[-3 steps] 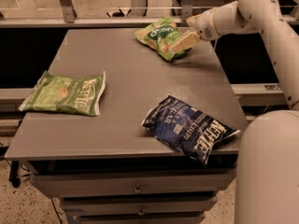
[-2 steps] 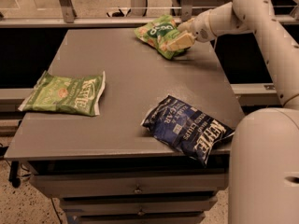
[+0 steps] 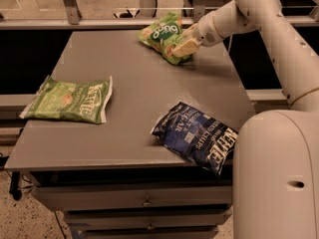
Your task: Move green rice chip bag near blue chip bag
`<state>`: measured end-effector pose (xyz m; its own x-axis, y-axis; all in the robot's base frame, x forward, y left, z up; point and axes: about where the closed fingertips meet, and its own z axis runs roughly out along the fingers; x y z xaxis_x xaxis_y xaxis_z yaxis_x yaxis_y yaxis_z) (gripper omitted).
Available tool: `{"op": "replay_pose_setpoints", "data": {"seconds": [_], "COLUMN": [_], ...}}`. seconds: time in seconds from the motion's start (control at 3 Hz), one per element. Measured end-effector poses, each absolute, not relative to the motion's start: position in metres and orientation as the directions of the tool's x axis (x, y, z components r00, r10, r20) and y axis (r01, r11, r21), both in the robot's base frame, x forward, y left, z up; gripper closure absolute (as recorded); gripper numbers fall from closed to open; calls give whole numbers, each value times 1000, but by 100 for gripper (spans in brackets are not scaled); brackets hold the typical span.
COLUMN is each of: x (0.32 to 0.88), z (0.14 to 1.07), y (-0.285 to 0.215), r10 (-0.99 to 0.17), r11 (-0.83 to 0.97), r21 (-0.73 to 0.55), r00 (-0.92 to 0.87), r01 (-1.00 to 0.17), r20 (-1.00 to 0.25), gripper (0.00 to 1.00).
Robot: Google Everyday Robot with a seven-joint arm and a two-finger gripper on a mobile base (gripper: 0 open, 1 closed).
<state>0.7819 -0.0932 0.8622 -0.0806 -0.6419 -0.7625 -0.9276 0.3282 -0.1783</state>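
Note:
The green rice chip bag (image 3: pixel 160 34) is at the far side of the grey table (image 3: pixel 139 83), tilted, with its right end raised. My gripper (image 3: pixel 185 45) reaches in from the right and is shut on the bag's right end. The blue chip bag (image 3: pixel 197 139) lies at the table's near right corner, well in front of the green rice chip bag and apart from it. Part of it hangs over the front edge.
A flat light green Kettle bag (image 3: pixel 70 101) lies at the table's left edge. My arm (image 3: pixel 269 29) runs along the table's right side and my white base (image 3: pixel 276 178) stands at the near right. Drawers (image 3: pixel 144 200) sit under the tabletop. A rail runs behind the table.
My gripper and the green rice chip bag have shifted slightly left and toward the front, with the bag tilting up. The other two bags have not moved.

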Motion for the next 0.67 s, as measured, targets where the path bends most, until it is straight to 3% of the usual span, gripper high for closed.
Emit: {"op": "replay_pose_setpoints", "data": {"seconds": [0.33,0.67], "x": [754,720], "z": [872,892], "y": [-66,-49], "r10": [-685,-705], "r11": [196,62], "r21": [-177,-182], "r00": [-5,86], "r01": [-964,-981], "r20": [-728,-704], "gripper": [100,100]}}
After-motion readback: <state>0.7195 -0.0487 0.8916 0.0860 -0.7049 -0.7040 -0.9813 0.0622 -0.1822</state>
